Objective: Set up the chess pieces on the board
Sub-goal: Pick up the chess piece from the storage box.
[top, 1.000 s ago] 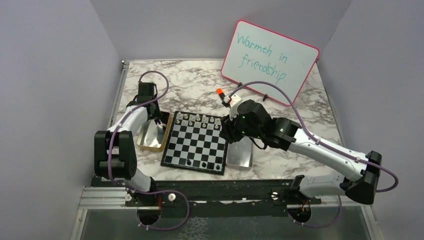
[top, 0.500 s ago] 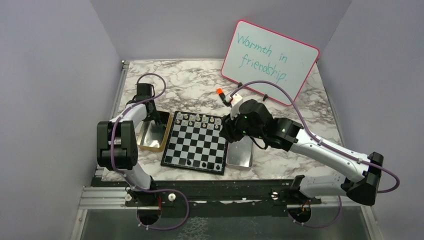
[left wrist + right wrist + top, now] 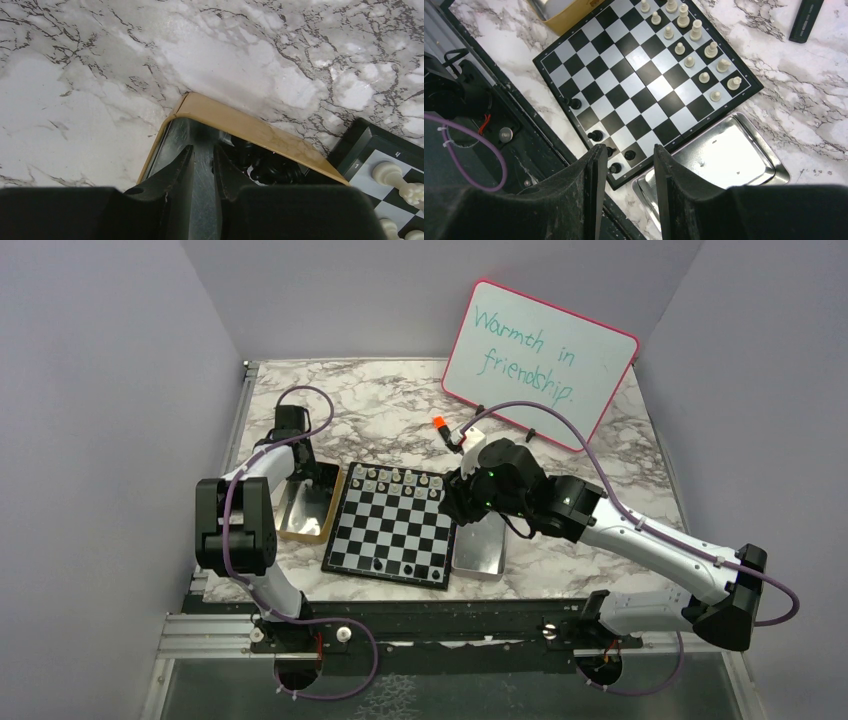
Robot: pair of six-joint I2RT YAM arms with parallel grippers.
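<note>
1. The board (image 3: 392,525) lies between the gold tray (image 3: 250,127) and the silver tray (image 3: 724,155). White pieces (image 3: 689,40) fill its far rows and a few black pieces (image 3: 595,135) stand on the near edge. A careless sweep across it could topple them.
2. The left gripper (image 3: 202,150) sits in the gold tray's corner, jaws narrowly apart with nothing visible between them. It could scrape the wall and shove the tray into the board.
3. The right gripper (image 3: 628,155) hovers over the board's right edge, half open and empty. Dropping lower, it might knock the white pieces there.
4. The heap (image 3: 270,167) of black pieces in the gold tray lies beside the left fingers, not between them. Closing here likely catches nothing, or pinches two.
</note>
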